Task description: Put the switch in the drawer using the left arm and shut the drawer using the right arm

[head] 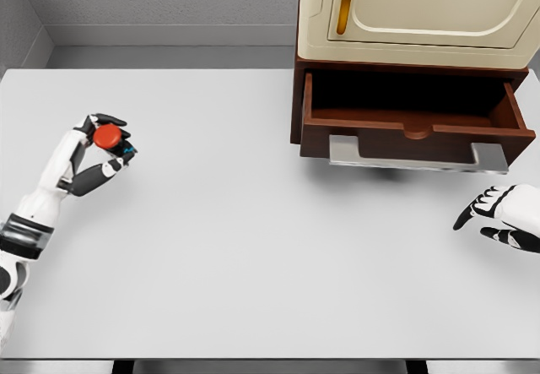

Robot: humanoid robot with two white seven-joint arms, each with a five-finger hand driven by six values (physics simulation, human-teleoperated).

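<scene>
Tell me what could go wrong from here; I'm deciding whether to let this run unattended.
1. The left hand pinches the switch with its fingertips only, far left of the open drawer; the long carry across the table could shake it loose.
2. The drawer's front wall stands higher than its floor, so a low approach might knock the switch against it.
3. The right hand waits open near the handle; pushing too early could catch the left hand.

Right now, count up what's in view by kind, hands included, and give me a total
Hands: 2, left hand gripping the red switch, right hand open.
Switches: 1, the red switch.
Cabinets: 1, the cabinet.
Drawers: 1, the open drawer.
Tables: 1, the white table.
Total: 6
</scene>
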